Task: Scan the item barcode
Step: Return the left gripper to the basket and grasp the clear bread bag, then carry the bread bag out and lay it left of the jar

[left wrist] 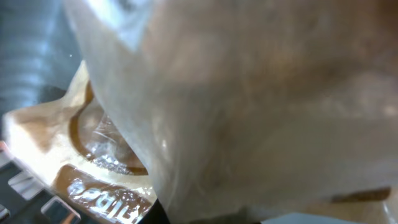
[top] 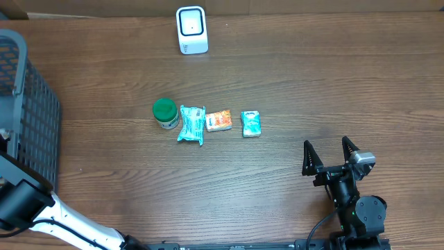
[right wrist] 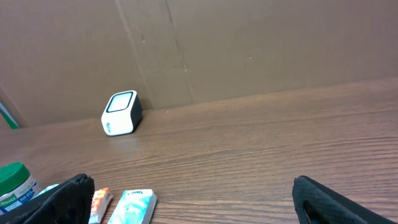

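The left wrist view is filled by a pale translucent plastic packet (left wrist: 249, 106), very close, running down into my left gripper's jaws, which are shut on it. A cream and brown packet (left wrist: 93, 168) lies behind it. The left gripper itself is partly in view at the overhead view's left edge. Its arm (top: 41, 212) reaches toward the grey basket (top: 24, 104). The white scanner (top: 191, 29) stands at the table's far edge, also seen as the scanner (right wrist: 121, 114) in the right wrist view. My right gripper (top: 331, 147) rests open and empty at the front right.
A row lies mid-table: a green-lidded jar (top: 165, 113), a teal packet (top: 191, 124), an orange packet (top: 219, 120) and a teal box (top: 251, 123). A cardboard wall (right wrist: 249, 50) rises behind the scanner.
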Robot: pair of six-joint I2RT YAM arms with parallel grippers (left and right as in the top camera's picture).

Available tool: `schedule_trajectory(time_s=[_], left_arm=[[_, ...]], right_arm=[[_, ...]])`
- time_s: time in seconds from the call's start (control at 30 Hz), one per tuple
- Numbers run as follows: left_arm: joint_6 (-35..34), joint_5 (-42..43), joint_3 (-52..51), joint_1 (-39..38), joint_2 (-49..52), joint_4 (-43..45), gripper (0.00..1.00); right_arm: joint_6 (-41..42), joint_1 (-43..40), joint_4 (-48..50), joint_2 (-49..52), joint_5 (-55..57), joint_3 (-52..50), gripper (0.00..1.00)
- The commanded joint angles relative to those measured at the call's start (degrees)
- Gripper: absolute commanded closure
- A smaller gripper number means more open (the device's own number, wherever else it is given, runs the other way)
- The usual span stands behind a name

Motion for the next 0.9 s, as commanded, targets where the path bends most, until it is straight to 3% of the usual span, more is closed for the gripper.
schedule_trajectory(time_s=[0.0, 0.2, 0.53, 0.67, 0.87], left_arm=[[-2.2, 6.6, 8.1, -0.3, -0.2, -3.2, 0.96], [-3.2, 10.9, 18.5, -3.1, -5.3, -6.9, 0.96], [-8.3, 25.1, 29.3, -10.8, -19.7, -5.7, 0.96], [-11.6, 30.3, 30.8, -15.8, -26.5, -5.7, 0.96], [-12.0, 29.6, 30.8, -26.5, -32.7, -9.3, 0.96]], right_arm=[[-0.2, 0.3, 0.4, -0.5, 0.4, -0.6, 0.0], [-0.2, 0.3, 0.4, -0.5, 0.3, -0.6, 0.0], [-0.2, 0.3, 0.4, -0.5, 0.4, -0.6, 0.0], [-0.2, 0.3, 0.4, -0.5, 0.4, -0.6, 0.0], [-0.2, 0.3, 0.4, -0.5, 0.4, -0.6, 0.0]])
